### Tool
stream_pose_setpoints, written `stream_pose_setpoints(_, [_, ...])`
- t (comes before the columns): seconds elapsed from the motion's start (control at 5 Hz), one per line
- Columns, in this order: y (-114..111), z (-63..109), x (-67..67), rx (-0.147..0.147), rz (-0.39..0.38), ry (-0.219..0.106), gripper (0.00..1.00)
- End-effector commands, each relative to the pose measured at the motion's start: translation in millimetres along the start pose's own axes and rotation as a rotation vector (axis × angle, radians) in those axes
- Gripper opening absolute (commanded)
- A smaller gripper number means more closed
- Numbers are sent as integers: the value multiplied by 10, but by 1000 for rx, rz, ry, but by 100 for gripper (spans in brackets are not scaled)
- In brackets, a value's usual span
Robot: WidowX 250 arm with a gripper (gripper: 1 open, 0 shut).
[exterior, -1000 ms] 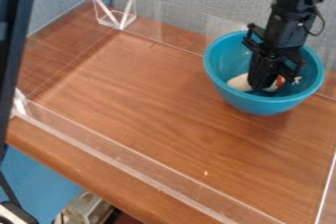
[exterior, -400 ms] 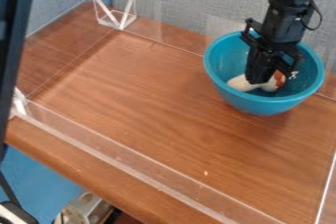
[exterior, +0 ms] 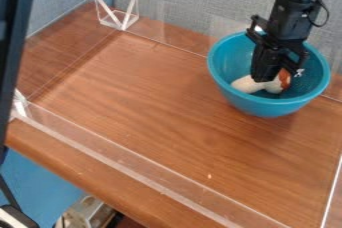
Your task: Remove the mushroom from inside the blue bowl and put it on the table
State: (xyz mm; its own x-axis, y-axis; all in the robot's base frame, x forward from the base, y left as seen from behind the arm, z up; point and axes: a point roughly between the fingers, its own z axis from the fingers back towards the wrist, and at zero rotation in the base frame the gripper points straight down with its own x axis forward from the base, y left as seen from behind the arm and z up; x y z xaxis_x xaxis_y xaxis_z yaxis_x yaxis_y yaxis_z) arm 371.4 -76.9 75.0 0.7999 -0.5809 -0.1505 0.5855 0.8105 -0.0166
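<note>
- Now the fingers (exterior: 277, 72) reach straight down into the blue bowl (exterior: 247, 103), above the mushroom (exterior: 253, 84), not holding it.
- Its cream stem points left, low inside the bowl.
- Bowl stands far right on the table (exterior: 147, 102).

The picture is small and soft, its fine detail smeared. Even, fairly bright light falls from above, laying a pale sheen across the middle of the wood-grain counter (exterior: 147, 92). The glossy blue bowl (exterior: 247, 102) shows faint highlights along its rim and a thin shadow at its base. The clear acrylic walls (exterior: 158, 27) catch light as bright lines. A dark bar (exterior: 14, 32) at the left edge is out of focus. The black tool (exterior: 277, 80) loses its detail to darkness.
</note>
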Motion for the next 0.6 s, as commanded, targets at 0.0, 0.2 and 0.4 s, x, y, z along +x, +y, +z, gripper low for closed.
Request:
stream_pose_setpoints(0.0, [99,528,-37,58,21,-131,0])
stream_pose_setpoints(0.2, [105,617,-60,56,29,-143,0])
stream_pose_setpoints(0.4, [116,706,-88,53,38,-151,0])
